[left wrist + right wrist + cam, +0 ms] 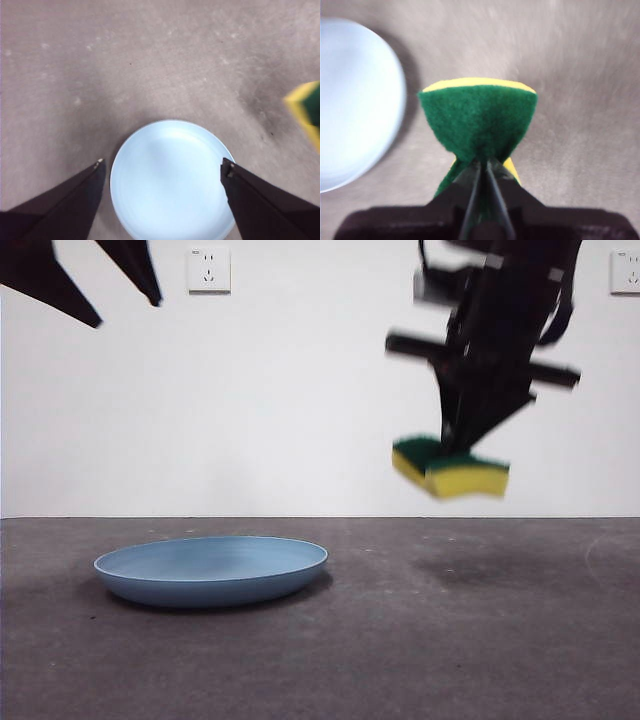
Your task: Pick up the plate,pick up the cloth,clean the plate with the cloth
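Front view, nearest first: the light-blue plate lies flat on the dark grey table, in the lower left of the frame, nothing on it and nothing touching it. Further back and higher, in the upper right of the frame, the right gripper hangs in the air clenched on the sponge; the sponge is well clear of the table, green layer up, yellow foam below, and a soft shadow sits on the table under it. Sponge and plate are well apart, sponge to the right of and above the plate. Arm and sponge are slightly blurred. The left gripper shows as two black tips at the upper left corner, high above the plate. Left wrist view: left gripper spread wide, jaws apart, holding nothing; plate seen between the jaw tips, far below them, no contact. Sponge enters at the right edge. Right wrist view: jaws pinched on the sponge, foam squeezed narrow at the grip; plate at the left edge. Behind: white wall with two sockets.
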{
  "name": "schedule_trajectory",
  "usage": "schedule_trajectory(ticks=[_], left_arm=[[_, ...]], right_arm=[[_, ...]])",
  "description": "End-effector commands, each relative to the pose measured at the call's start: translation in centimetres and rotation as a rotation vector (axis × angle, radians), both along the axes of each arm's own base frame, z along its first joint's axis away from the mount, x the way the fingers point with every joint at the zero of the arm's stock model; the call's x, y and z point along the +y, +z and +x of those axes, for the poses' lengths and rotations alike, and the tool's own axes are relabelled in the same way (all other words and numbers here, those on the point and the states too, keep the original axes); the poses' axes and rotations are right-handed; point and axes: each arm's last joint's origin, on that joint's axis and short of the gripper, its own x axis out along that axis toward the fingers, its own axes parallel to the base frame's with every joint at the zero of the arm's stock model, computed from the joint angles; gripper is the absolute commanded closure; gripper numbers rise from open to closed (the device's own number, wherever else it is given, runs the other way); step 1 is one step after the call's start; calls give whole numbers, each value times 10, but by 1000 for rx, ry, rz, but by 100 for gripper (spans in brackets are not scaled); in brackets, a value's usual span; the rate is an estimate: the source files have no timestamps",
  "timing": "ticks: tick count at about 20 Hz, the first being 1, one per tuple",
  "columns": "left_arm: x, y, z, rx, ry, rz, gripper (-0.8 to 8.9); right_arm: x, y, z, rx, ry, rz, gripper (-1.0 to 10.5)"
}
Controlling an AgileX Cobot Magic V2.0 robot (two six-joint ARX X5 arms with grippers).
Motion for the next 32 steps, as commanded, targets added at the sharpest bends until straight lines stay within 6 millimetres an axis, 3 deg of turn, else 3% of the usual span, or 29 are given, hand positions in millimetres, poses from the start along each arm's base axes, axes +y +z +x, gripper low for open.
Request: schedule_trajectory(ticks=[1, 7, 12, 16, 17, 18, 25, 29, 32], left_arm=[[7, -5, -27, -23, 5, -11, 432], [25, -30, -89, -53, 17, -41, 436], [32, -36, -115, -70, 19, -46, 436], [34, -36, -120, -63, 19, -44, 436], [34, -36, -120, -59, 19, -42, 436], [34, -36, -120, -58, 19, -42, 436], [34, -36, -120, -59, 19, -41, 436], [34, -36, -119, -69, 20, -38, 439], [33, -35, -115, -84, 22, -39, 460]], right_arm=[[4, -25, 12, 51, -13, -19, 959], [9, -72, 32, 131, -25, -60, 958], [5, -77, 36, 138, -35, -65, 914], [1, -77, 37, 140, -41, -68, 405], [1, -77, 37, 141, -42, -68, 311], [1, -77, 37, 141, -42, -69, 285], [0, -70, 35, 124, -41, -59, 285], [-2, -41, 26, 72, -26, -4, 314], [-3, -11, 10, 19, -7, 18, 645]])
